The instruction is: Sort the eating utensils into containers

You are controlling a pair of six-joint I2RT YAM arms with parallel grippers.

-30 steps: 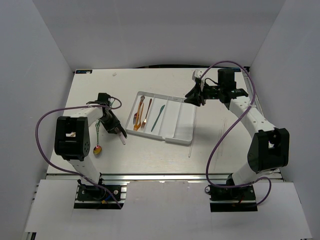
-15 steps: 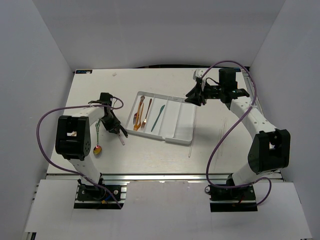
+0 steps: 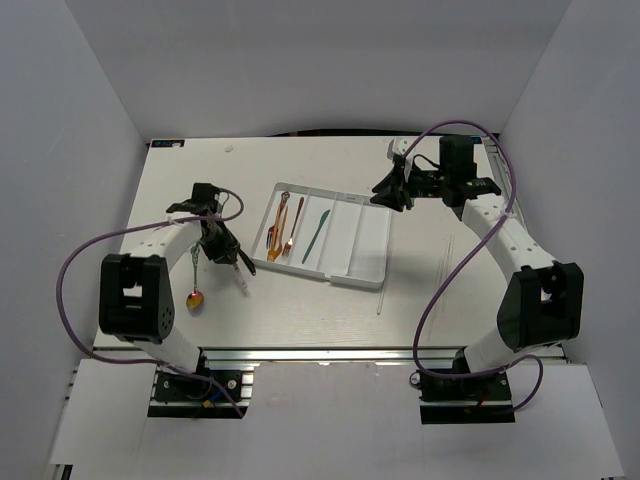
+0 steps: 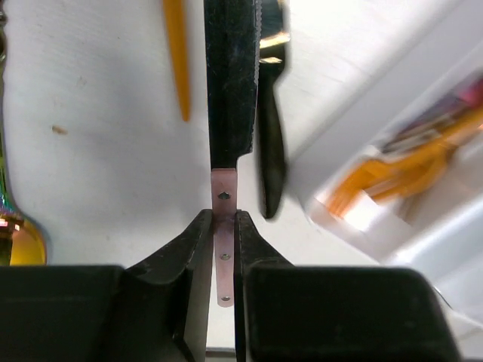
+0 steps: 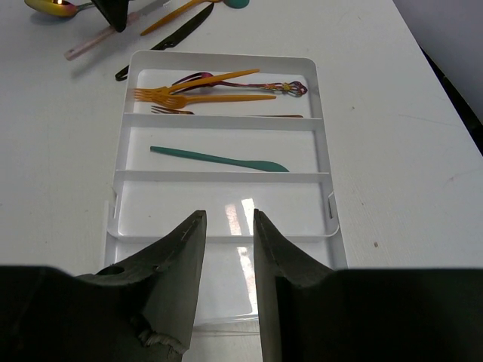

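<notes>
- Black in the blade and pinkish in the riveted handle, a knife (image 4: 230, 90) sat between the fingers (image 4: 198, 241) of the left gripper (image 4: 224, 219). They were closed flat against both sides of the handle.
- Whether that knife rested on the white table (image 3: 300, 320) or was lifted off it could not be told.
- This grip lay just left of the tray (image 5: 226, 54), beyond its outer wall and not over any compartment.
- A second black knife (image 4: 270, 151) lay just beside the held one, between it and the tray wall.
- An orange-gold handle (image 4: 176, 60) lay on the other side of the held blade. An iridescent spoon (image 3: 195, 297) lay further left, its bowl towards the arm bases.
- The right gripper (image 5: 226, 222) hung above the tray's right-hand end, looking along it. Its fingers (image 5: 177, 256) stood partly apart with a clear gap, holding nothing.
- The tray sat mid-table between the two arms, its four long compartments side by side.
- Orange-gold forks (image 5: 196, 96) were piled in the compartment nearest the left arm, with a purplish iridescent piece among them.
- A teal knife (image 5: 219, 159) lay alone in the next compartment, lengthwise.
- One thin pale chopstick (image 3: 381, 298) lay on the table near the tray's near right corner.
</notes>
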